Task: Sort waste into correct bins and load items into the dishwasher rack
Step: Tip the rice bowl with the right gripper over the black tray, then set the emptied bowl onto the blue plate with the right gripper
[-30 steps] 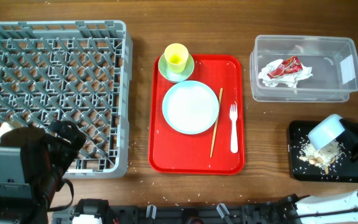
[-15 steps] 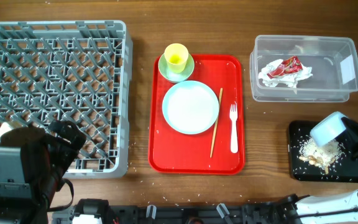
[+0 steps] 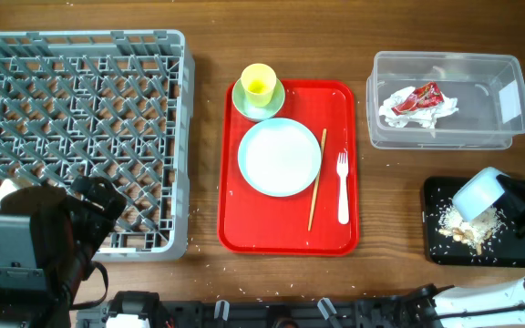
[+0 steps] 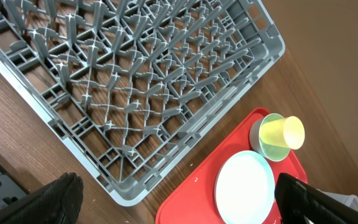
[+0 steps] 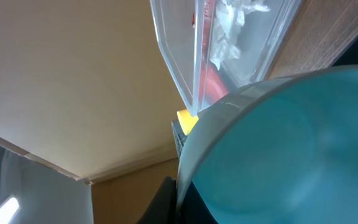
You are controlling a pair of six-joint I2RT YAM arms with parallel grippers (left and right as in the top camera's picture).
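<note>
Blue bowl in right gripper, over black tray.

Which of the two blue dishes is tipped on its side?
The light blue bowl, tilted over the black tray. The light blue plate lies flat on the red tray.

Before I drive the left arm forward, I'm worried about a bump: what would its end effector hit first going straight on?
Probably the dishwasher rack: its near corner lies ahead of the open left end effector, with the red tray just beyond. Depth is unclear.
</note>
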